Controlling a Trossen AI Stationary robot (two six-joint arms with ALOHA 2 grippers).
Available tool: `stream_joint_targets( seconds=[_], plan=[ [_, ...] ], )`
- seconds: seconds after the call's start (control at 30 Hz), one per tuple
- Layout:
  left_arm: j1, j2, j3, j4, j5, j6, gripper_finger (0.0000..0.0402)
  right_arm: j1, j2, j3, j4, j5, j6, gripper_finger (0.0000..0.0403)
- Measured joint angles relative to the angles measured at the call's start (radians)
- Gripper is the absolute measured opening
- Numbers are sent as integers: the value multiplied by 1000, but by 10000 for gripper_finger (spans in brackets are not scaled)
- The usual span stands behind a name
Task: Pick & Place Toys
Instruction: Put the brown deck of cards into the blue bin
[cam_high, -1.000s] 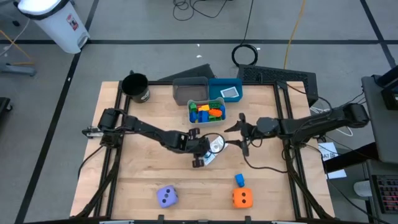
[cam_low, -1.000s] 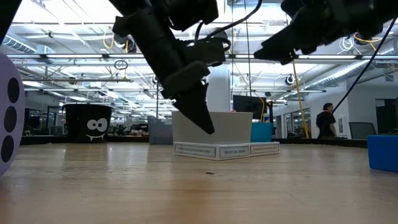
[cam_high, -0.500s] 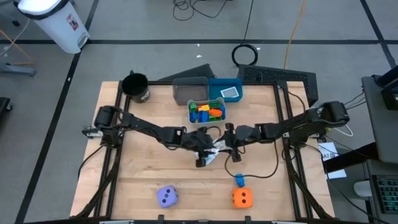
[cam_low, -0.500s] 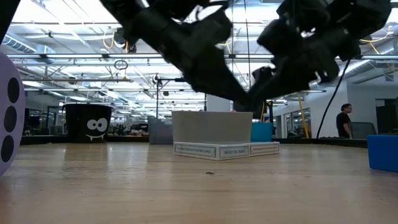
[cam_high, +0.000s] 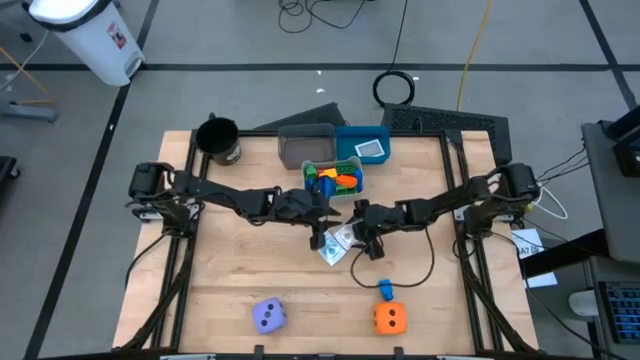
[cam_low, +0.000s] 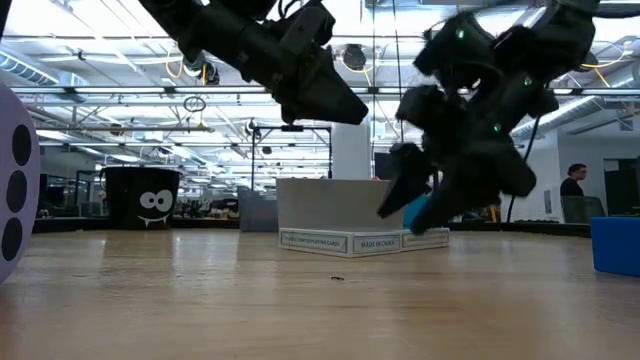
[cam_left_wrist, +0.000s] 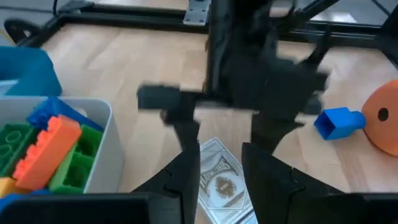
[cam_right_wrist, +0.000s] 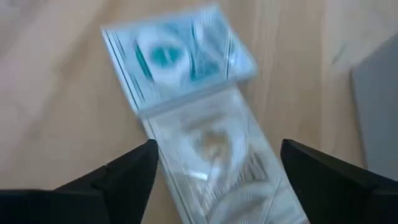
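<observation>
High view: the wooden table (cam_high: 250, 275) carries both dark arms, which reach in from its two sides and meet near the middle. Behind them, along the far edge, stand a grey bin (cam_high: 305, 146), a blue bin (cam_high: 362, 141) holding a white card (cam_high: 371, 149), and a white bin (cam_high: 332, 180) packed with blocks (cam_high: 335, 179) in green, orange, blue and yellow. A black cup (cam_high: 218, 140) stands at the far left corner. Along the near edge lie a purple die (cam_high: 268, 316) and an orange die (cam_high: 390, 318), well apart, with a small blue block (cam_high: 385, 290) just behind the orange one.

Between the two grippers, on bare wood in front of the white bin, lie the white green-printed cards (cam_high: 336, 245), edge to edge. The left gripper (cam_high: 322, 213) hangs just behind them, beside the front wall of the white bin; in the left wrist view its fingers (cam_left_wrist: 186, 171) stand slightly apart with one card (cam_left_wrist: 221, 180) showing in the gap on the table beyond, and nothing held. The right gripper (cam_high: 357, 232) sits just beside the cards on their right. In the right wrist view its fingers (cam_right_wrist: 124, 171) are spread wide, the cards (cam_right_wrist: 199, 118) lying flat on the wood between and ahead of them, though the blur hides whether a fingertip touches them. In the low view both grippers hang above the table in front of the white bin (cam_low: 340, 215).
</observation>
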Motion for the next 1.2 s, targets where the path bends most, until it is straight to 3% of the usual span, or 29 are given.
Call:
stream_joint_targets(
  seconds=[0.17,0.3,0.4,0.67,1.0,1.2],
  plan=[
    [0,9,0,-1,-2,23,127,-43,43,9,9,9,-26,349],
    [0,9,-1,8,-2,24,127,-86,86,31,-27,-92,-21,346],
    [0,9,-1,2,-2,23,127,-109,119,38,-65,-110,7,341],
    [0,9,-1,-22,0,5,127,-111,90,35,-267,-108,52,327],
    [-7,9,-1,-47,1,-22,127,43,-112,26,-396,32,112,325],
    [-17,9,0,-42,0,-30,127,135,-162,30,-367,212,57,340]
  ],
)
